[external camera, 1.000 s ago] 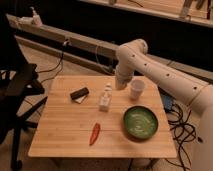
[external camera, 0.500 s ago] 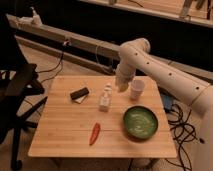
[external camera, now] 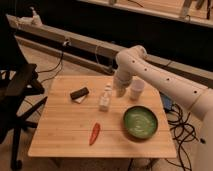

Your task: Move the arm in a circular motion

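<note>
The large glossy white arm [external camera: 160, 80] reaches in from the right edge, bends at a bulbous joint [external camera: 132, 54] above the table's far side and turns downward. The gripper [external camera: 120, 91] hangs at its end, well above the wooden table [external camera: 65, 135], between a small white bottle [external camera: 105, 98] and a white cup [external camera: 136, 89]. It holds nothing that I can see.
On the table lie a black flat object [external camera: 79, 93], a red chili pepper [external camera: 94, 133] and a green bowl [external camera: 140, 121]. A black office chair [external camera: 17, 87] stands at the left. Cables [external camera: 182, 125] trail on the floor at the right. A long rail [external camera: 75, 42] runs behind.
The arm's bent joint and gripper swung slightly right, then came back left and a little lower over the table's far side. The tabletop items have not moved.
</note>
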Action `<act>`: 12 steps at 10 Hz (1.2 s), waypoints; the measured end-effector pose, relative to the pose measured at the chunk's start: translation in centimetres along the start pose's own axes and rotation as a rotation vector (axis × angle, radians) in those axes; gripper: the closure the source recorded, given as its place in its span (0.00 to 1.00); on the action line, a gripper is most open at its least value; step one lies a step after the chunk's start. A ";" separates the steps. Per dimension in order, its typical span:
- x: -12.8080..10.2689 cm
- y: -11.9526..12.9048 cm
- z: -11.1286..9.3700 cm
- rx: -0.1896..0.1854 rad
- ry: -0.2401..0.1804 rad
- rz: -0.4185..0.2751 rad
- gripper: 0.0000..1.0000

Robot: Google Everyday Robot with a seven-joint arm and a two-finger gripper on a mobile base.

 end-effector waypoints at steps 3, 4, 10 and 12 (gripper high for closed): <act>-1.1 1.5 -3.5 -0.008 -0.012 -0.001 0.80; -1.3 1.5 -3.8 -0.014 -0.021 0.004 0.89; 1.2 10.5 -0.8 -0.105 -0.057 0.197 1.00; 3.4 13.6 -1.6 -0.116 -0.026 0.286 1.00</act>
